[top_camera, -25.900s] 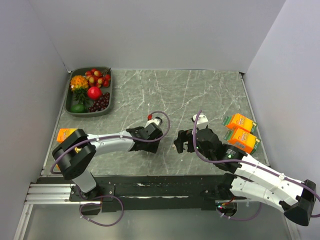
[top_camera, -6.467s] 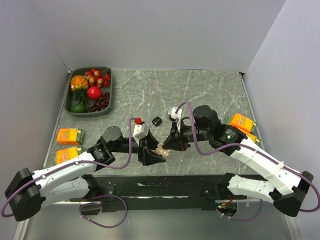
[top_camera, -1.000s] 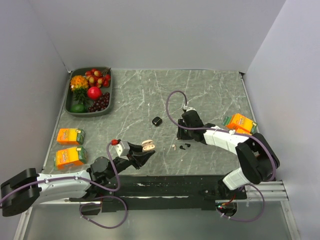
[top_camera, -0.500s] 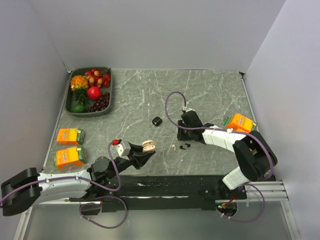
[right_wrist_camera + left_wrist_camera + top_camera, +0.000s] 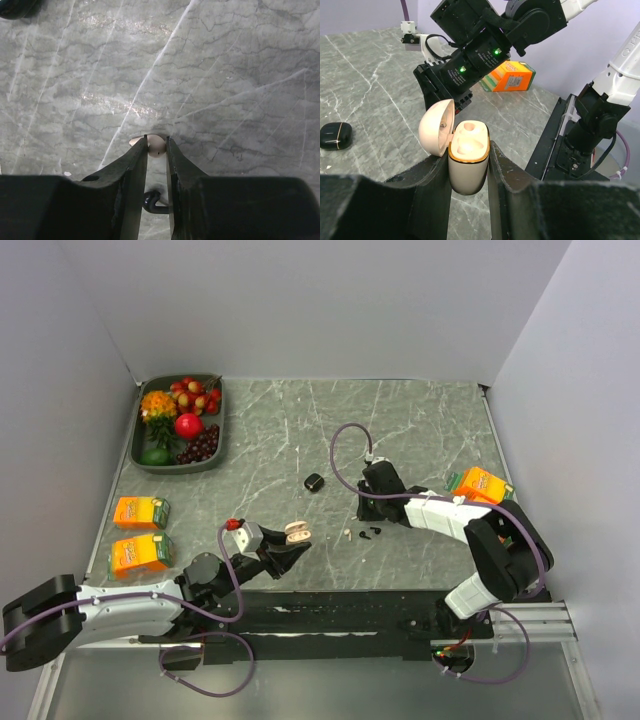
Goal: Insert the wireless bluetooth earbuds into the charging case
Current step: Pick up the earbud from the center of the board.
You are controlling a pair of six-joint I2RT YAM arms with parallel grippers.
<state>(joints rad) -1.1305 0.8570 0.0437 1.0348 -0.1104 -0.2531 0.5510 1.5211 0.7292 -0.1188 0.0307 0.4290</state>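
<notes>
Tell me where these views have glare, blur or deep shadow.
Left wrist: beige open case sharp, left gripper fingers nearly black silhouettes. Right wrist: bright glare streaks on the marble table, right gripper fingers dark, featureless. Top external: even light, soft shadows.

Soft, even light is falling from overhead across the bench, casting only faint shadows. In the right wrist view, glare is streaking the marble toward eleven o'clock, while the right fingers are sitting dark and underexposed at six o'clock. In the left wrist view, the left fingers are blurring into near-black along the bottom edge.
</notes>
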